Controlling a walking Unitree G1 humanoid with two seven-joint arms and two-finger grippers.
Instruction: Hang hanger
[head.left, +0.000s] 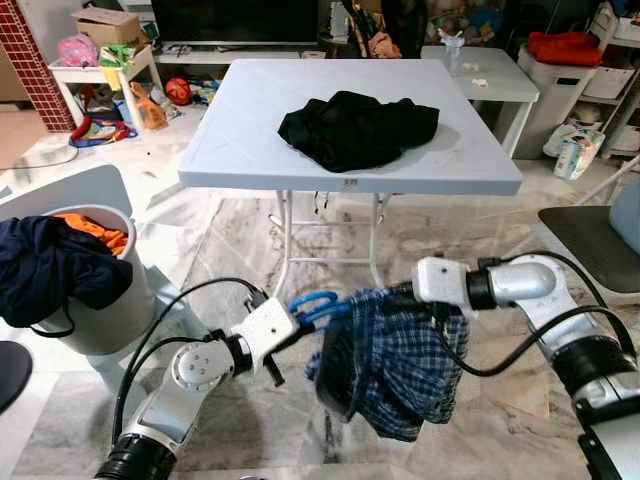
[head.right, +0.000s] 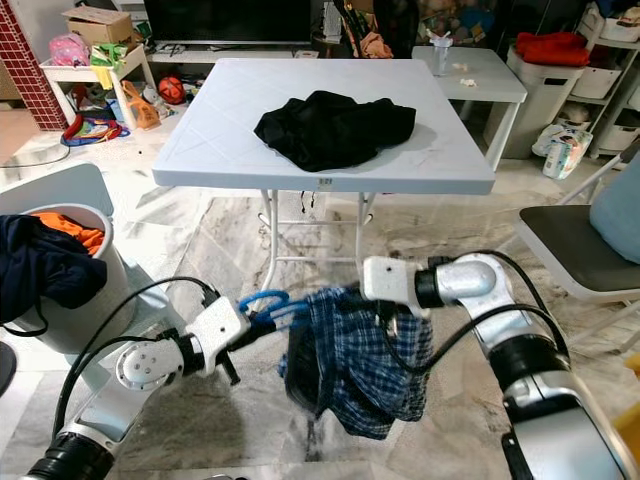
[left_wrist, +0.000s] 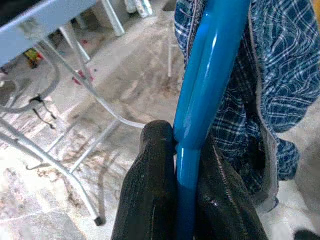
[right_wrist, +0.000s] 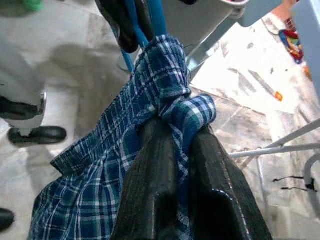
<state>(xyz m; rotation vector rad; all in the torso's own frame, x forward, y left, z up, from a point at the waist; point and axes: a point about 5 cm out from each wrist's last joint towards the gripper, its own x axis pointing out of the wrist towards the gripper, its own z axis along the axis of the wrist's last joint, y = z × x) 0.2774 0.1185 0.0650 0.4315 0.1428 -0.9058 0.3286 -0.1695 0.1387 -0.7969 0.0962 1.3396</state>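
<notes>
Gripping blue hanger, plaid shirt

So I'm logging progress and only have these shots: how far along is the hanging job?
Midway, by the look of it. Done: the blue hanger is up off any surface, clamped in the left gripper. In hand: the right gripper pinches the blue plaid garment, which drapes between the two arms, apparently being worked onto the hanger. Left: seating it fully, then hanging it up. A black garment lies on the white folding table.

Both arms low and forward, left gripper clamped, right gripper pinching
</notes>
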